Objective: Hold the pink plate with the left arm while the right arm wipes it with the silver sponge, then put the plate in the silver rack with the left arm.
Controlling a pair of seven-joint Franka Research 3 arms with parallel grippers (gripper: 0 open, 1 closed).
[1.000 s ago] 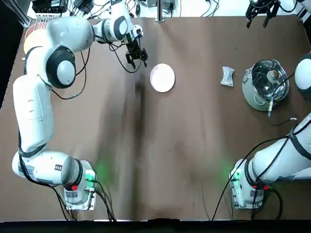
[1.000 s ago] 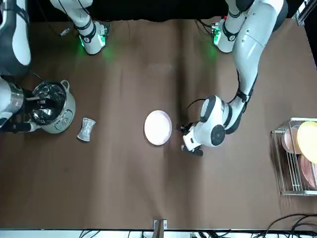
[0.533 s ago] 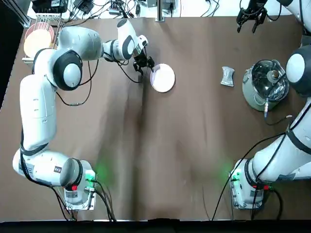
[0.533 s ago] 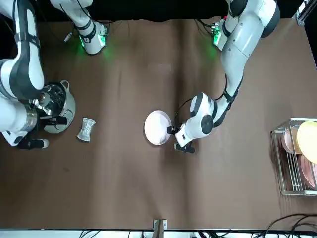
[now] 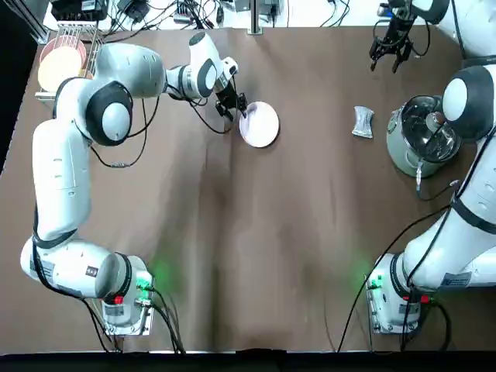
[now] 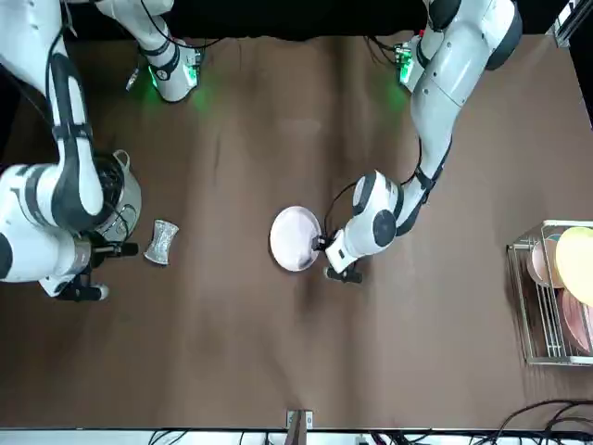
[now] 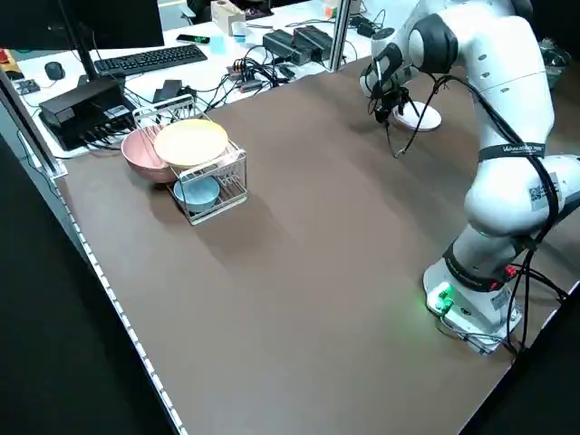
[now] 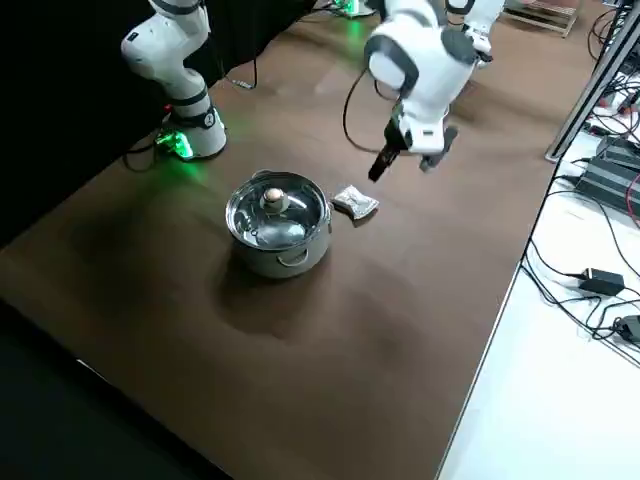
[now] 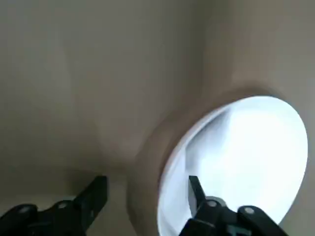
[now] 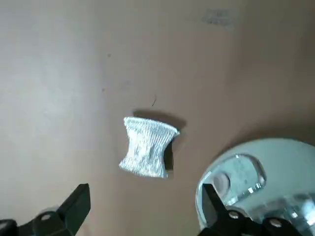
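Brown cloth covers the surface [image 5: 256,232], with cables and electronics along its far edge. At the left arm's end, the left claw [image 5: 235,106] sits low at the left rim of the pink plate [image 5: 260,124], fingers spread; the left wrist view shows one finger [image 9: 199,194] over the plate's edge and the other finger [image 9: 93,194] out on bare cloth, so the rim lies between them, not yet pinched. The plate lies flat near the middle of the surface's far half. The right claw [image 5: 388,51] hangs above the far right part of the surface, fingers parted and empty, with the silver sponge [image 5: 362,122] lying below and nearer the robot, beside a steel pot [image 5: 423,136] with a glass lid. Well apart, at the far left corner, the silver rack [image 7: 210,178] stands with an orange-yellow dish [image 7: 190,142], a pink bowl [image 7: 145,156] and a teal bowl [image 7: 198,193] in it.
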